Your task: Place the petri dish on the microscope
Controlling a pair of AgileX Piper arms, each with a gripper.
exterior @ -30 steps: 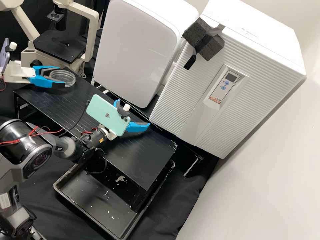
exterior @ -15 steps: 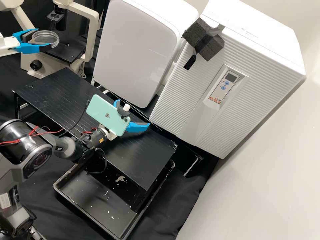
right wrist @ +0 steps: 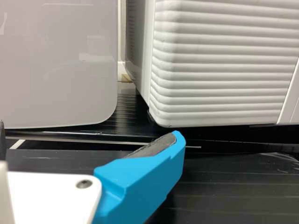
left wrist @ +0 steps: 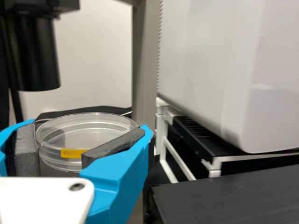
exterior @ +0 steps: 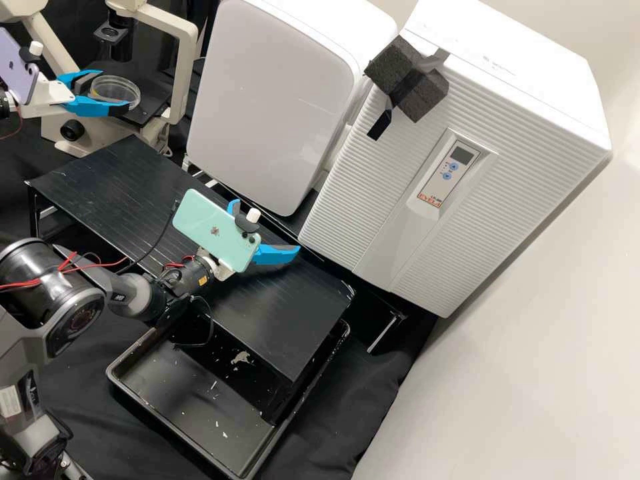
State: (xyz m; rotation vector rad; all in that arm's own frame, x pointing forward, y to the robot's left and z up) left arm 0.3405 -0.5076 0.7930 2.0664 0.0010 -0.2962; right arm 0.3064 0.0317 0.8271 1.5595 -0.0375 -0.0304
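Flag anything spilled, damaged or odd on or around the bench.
Black tray is littered with pale flecks and one ragged patch, like spilled or flaked residue; can't tell what. Dark foam strapped to the ribbed white cabinet with tape looks makeshift.

right arm (exterior: 23,343): dark grey links, glossy black joint (exterior: 30,267) with ringed round cap (exterior: 79,320), thin red cables (exterior: 20,285), black cord (exterior: 212,321), yellow label (exterior: 203,281).
right gripper (exterior: 267,227): white body, one screw (right wrist: 84,184), bright blue angular fingers (right wrist: 140,186), dark grey pads (right wrist: 161,145), mint-green phone (exterior: 207,237) in black clamp (exterior: 247,224), white knob (exterior: 253,215).
left gripper (exterior: 115,89): same colours, purple phone (exterior: 17,70).
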